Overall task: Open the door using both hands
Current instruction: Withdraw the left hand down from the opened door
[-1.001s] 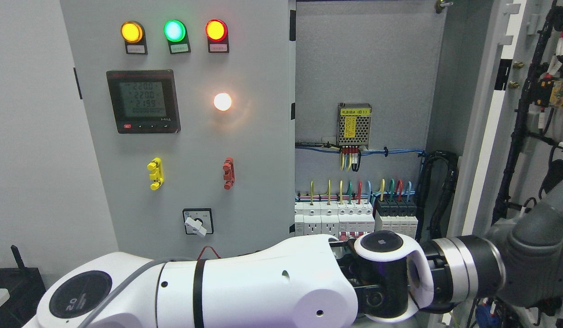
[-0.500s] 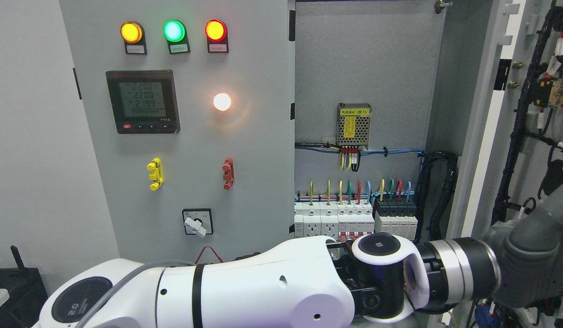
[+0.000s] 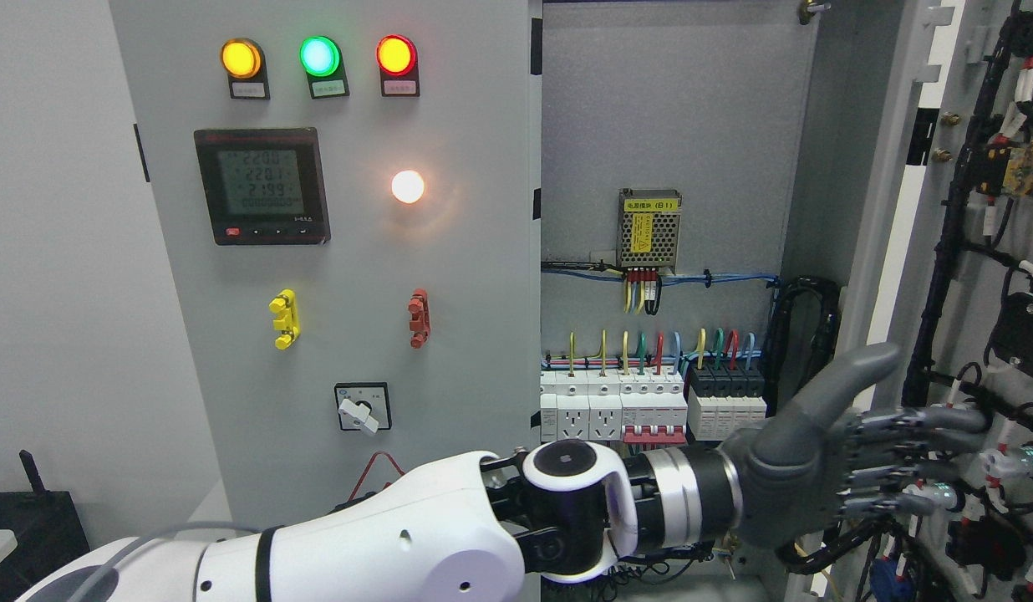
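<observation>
Fingers (image 3: pixel 909 456) of the left hand (image 3: pixel 826 451) extend open toward the upright door (image 3: pixel 951 276), swung open rightward.

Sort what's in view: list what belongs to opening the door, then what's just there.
Job:
left hand, fingers spread, holding nothing
open right door, wiring on its inner face
cabinet interior

Just there:
closed left panel
meter
three lamps
rotary switch
breakers
power supply
</observation>
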`<state>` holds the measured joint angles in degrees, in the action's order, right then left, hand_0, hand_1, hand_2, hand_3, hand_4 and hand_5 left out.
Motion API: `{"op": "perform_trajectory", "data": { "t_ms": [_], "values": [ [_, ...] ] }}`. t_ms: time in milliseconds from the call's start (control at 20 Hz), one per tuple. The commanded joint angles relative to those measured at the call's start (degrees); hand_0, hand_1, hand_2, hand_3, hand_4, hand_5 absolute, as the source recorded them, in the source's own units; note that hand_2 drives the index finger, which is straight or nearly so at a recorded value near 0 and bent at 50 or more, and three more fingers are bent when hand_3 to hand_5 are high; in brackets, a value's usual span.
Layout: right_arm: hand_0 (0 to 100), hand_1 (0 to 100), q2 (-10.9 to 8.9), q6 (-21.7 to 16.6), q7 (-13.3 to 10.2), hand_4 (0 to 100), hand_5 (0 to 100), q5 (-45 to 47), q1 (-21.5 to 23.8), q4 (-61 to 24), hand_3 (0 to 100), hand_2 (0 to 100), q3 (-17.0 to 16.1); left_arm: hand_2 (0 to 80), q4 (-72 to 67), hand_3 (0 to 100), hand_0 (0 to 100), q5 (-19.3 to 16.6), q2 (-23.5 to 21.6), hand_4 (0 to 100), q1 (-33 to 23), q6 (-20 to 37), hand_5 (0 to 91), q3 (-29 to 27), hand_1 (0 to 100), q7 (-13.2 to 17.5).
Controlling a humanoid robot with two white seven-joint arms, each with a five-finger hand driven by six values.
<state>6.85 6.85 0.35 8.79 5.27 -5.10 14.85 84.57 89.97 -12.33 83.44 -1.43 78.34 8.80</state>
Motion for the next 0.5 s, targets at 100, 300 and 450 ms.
{"op": "perform_trajectory", "data": {
  "t_ms": [100, 300, 450],
  "values": [
    [0, 0, 0.0, 0.0, 0.27, 0, 0, 0.0, 0.0, 0.0, 0, 0, 0.0, 0.0, 11.49, 0, 0, -6.29, -28.16, 3, -11.88, 0.02, 0.0, -3.37, 0, 6.04],
    [0, 0, 0.0, 0.0, 0.36, 0, 0, 0.0, 0.0, 0.0, 0, 0, 0.0, 0.0, 12.2, 0, 0, -6.47, -36.26, 3, -16.98, 0.46, 0.0, -3.37, 0, 12.9],
    [0, 0, 0.0, 0.0, 0.27, 0, 0, 0.0, 0.0, 0.0, 0, 0, 0.0, 0.0, 12.03, 0, 0, -7.61, -41.62, 3, -20.06, 0.81, 0.0, -3.45, 0, 16.77]
  ]
}}
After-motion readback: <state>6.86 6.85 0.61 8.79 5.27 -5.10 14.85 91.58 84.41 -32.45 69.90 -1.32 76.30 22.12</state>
